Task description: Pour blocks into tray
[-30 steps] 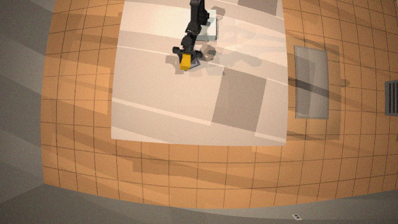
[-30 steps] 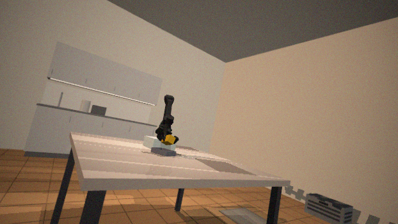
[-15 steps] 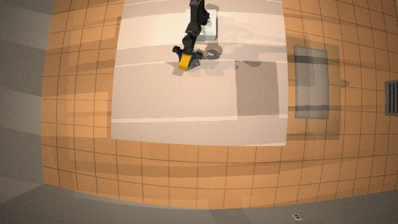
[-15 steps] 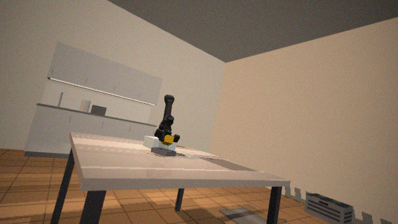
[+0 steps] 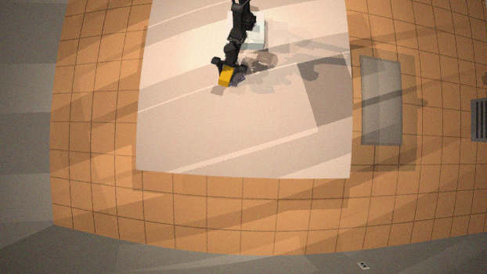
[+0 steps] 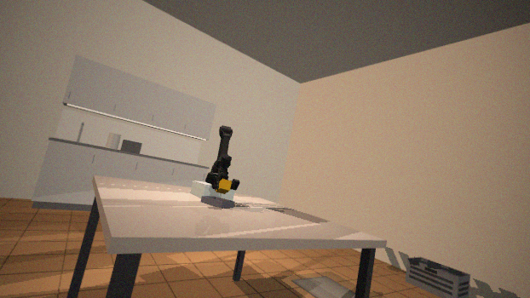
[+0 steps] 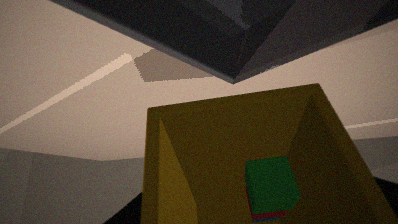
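Pale surface [image 5: 235, 133] [image 6: 239, 226] [image 7: 70, 95], tiled floor around. Gripper [image 5: 230, 67] [image 6: 223, 184] clenched on yellow cup [image 5: 225, 76] [image 6: 223, 186] [image 7: 225, 117], tipped, held above dark tray [image 5: 238, 81] [image 6: 217, 202] [image 7: 190, 40], not touching tray per ext. view. Green blk [image 7: 271, 184] inside cup, w/ red + blue bits showing just under it. Tray on surface, near white box [image 5: 256, 41] [image 6: 200, 188]. Tray contents: can't tell.

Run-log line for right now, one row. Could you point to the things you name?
claw [image 5: 231, 72] [image 6: 223, 186]: shut on yellow cup [image 5: 226, 76] [image 6: 224, 186] [image 7: 170, 185] | cup: tilted | green block [image 7: 272, 184]: in cup | tray [image 5: 238, 81] [image 6: 217, 202] [image 7: 200, 45]: on table [image 5: 235, 129] [image 6: 239, 243] [image 7: 75, 95]
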